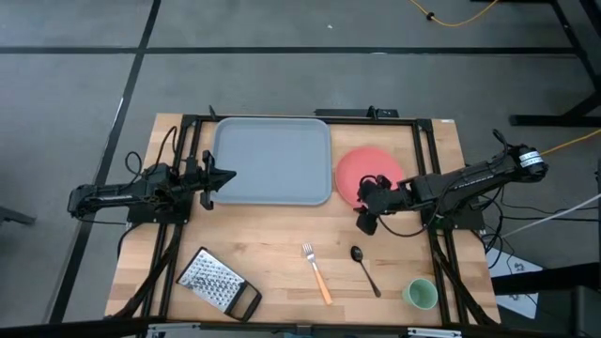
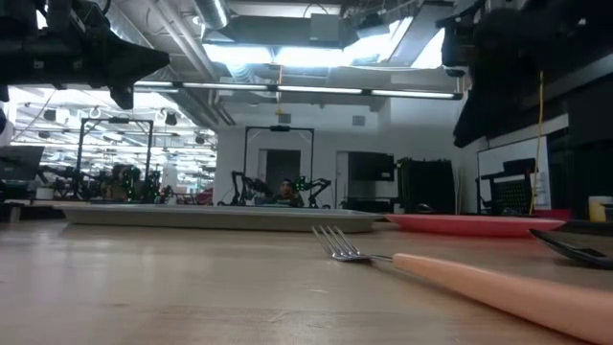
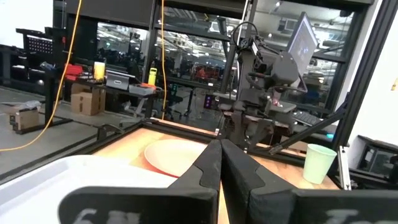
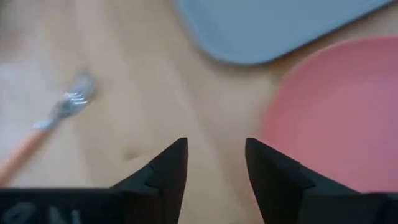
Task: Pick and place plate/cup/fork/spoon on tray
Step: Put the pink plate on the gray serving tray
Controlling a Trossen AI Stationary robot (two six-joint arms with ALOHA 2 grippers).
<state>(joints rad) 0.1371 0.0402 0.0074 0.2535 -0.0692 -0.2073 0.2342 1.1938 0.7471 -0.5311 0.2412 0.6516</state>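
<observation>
**Plate beside the tray, right gripper spread above its edge**

Plate (image 1: 355, 175) is what your right gripper (image 1: 367, 212) hangs over: from above you see it at the plate's near rim, and the wrist camera shows its fingers (image 4: 166, 168) apart with nothing between them, bare wood below and the coral plate off to one side. That same wrist picture catches a corner of the tray (image 4: 273, 25) and the fork (image 4: 46, 127), which is blurred there.

Your left gripper (image 1: 223, 176) waits at the tray's left edge, fingers (image 3: 208, 171) pressed together and empty. Its camera looks across the tray to the plate (image 3: 174, 155) and the right arm behind it, and it shows the cup (image 3: 319, 163) upright, something the overhead view only hints at.

From above you get the layout: the tray (image 1: 272, 160) at the far middle of the table (image 1: 282, 235), the plate just beside its right edge, though you cannot tell whether they touch. The fork (image 1: 316, 272) and spoon (image 1: 365, 269) lie side by side nearer the front, apart from each other, the cup (image 1: 421, 294) at the front right, a grater (image 1: 217, 284) at the front left.

The table-level camera fills with the fork (image 2: 460, 278); the spoon (image 2: 579, 249) is cut off at the edge, and both grippers are only dark shapes at the top.
</observation>
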